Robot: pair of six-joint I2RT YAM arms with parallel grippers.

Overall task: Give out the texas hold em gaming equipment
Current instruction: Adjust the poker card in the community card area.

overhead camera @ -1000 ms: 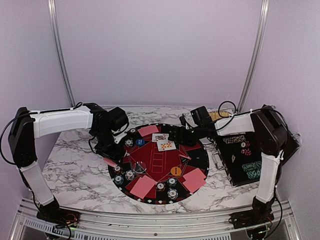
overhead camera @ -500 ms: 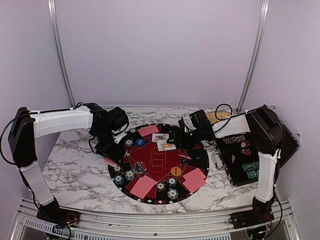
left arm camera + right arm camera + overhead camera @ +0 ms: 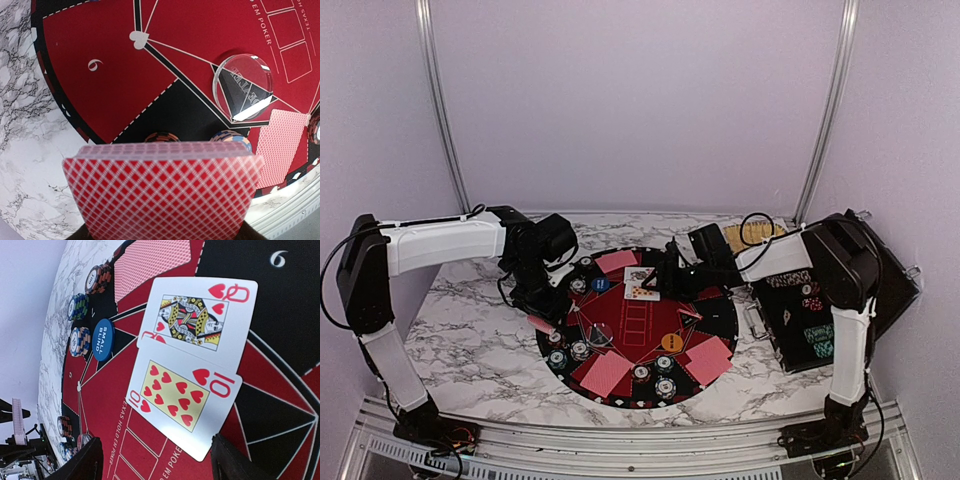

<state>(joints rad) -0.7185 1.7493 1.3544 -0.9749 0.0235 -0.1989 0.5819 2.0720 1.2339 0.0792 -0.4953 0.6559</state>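
My left gripper point(image 3: 541, 308) is shut on a deck of red-backed playing cards point(image 3: 162, 190), held above the left edge of the mat; the deck hides its fingers in the left wrist view. A queen of hearts point(image 3: 197, 320) and a ten of hearts point(image 3: 182, 400) lie face up, overlapping, at the mat's far middle. My right gripper point(image 3: 156, 460) stands open just short of the ten, with nothing between its fingers point(image 3: 82, 465). Face-down cards point(image 3: 605, 373) lie round the mat with chip stacks point(image 3: 80, 341). A blue small-blind button point(image 3: 103, 339), a clear button point(image 3: 243, 87) and an orange button point(image 3: 671, 341) rest on the mat.
The round black-and-red mat point(image 3: 722, 322) fills the middle of the marble table. A black open case point(image 3: 810, 310) with more chips stands at the right, beside my right arm. Two more chip stacks point(image 3: 162, 136) sit just beyond the held deck.
My right gripper has moved left across the mat, up to the two face-up cards. The left arm and its deck have stayed still.
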